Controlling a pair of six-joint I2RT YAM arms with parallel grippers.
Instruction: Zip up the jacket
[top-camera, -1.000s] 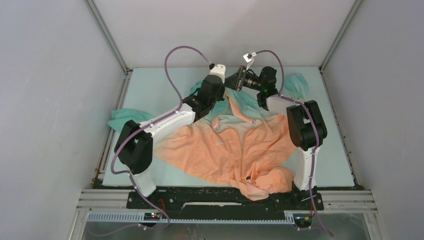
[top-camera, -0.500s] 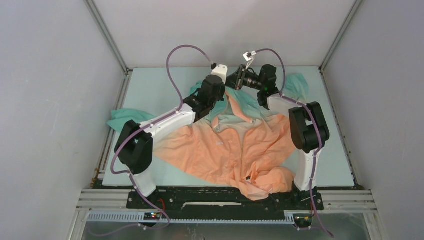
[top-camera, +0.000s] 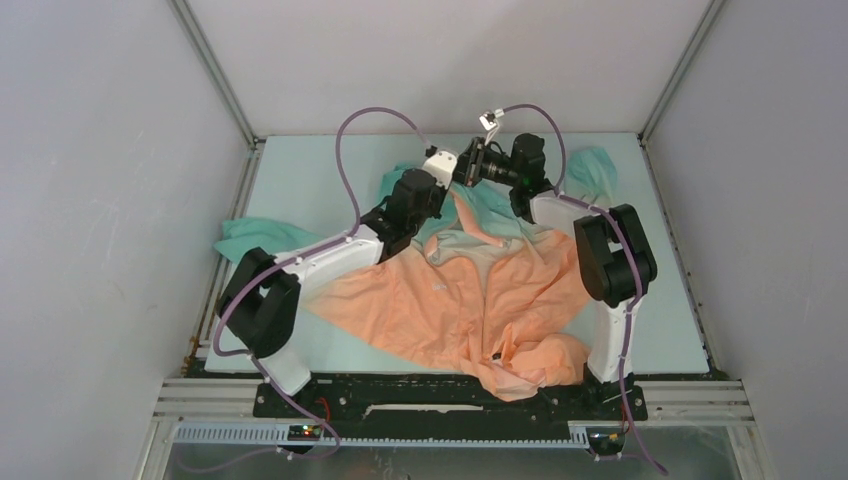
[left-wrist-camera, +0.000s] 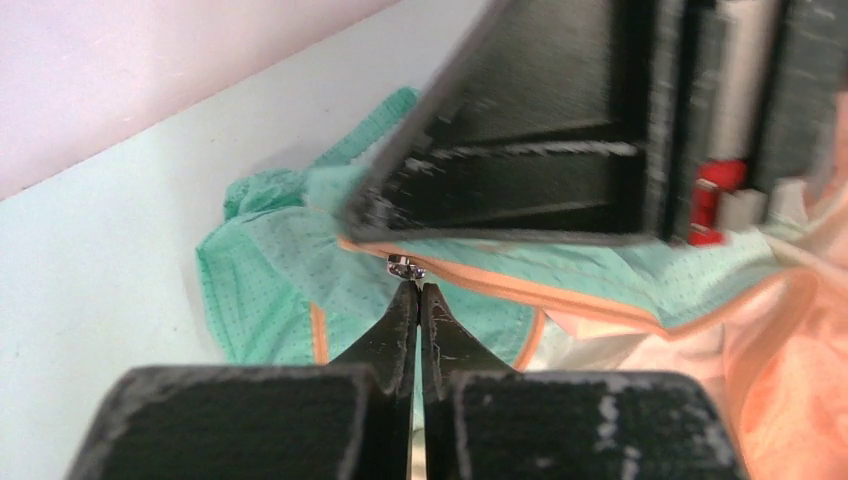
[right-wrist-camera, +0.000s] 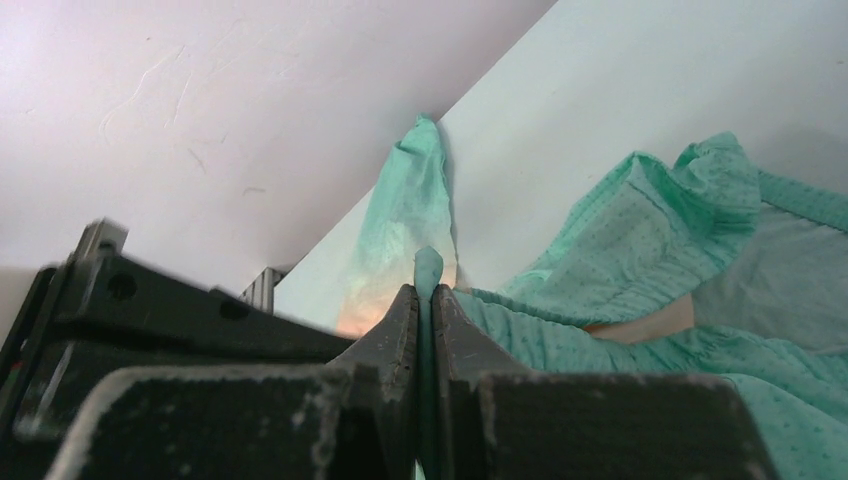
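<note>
The jacket (top-camera: 470, 300) lies spread on the table, peach part near the arm bases, teal part at the far side. My left gripper (top-camera: 450, 180) is over the teal collar area. In the left wrist view it (left-wrist-camera: 415, 285) is shut, with the small metal zipper pull (left-wrist-camera: 405, 266) at its tips on the orange zipper tape (left-wrist-camera: 560, 290). My right gripper (top-camera: 463, 172) is right beside it. In the right wrist view it (right-wrist-camera: 428, 290) is shut on a fold of the jacket's teal fabric (right-wrist-camera: 428, 265). The right gripper's body (left-wrist-camera: 560, 120) fills the top of the left wrist view.
One teal sleeve (top-camera: 250, 235) trails to the left edge of the pale mat (top-camera: 320, 170) and another (top-camera: 595, 165) lies at the far right. Grey enclosure walls stand on three sides. Purple cables (top-camera: 345, 150) loop above the arms.
The left gripper has just closed; the right stays shut. The right gripper has barely moved and the left wrist has turned and shifted slightly.
</note>
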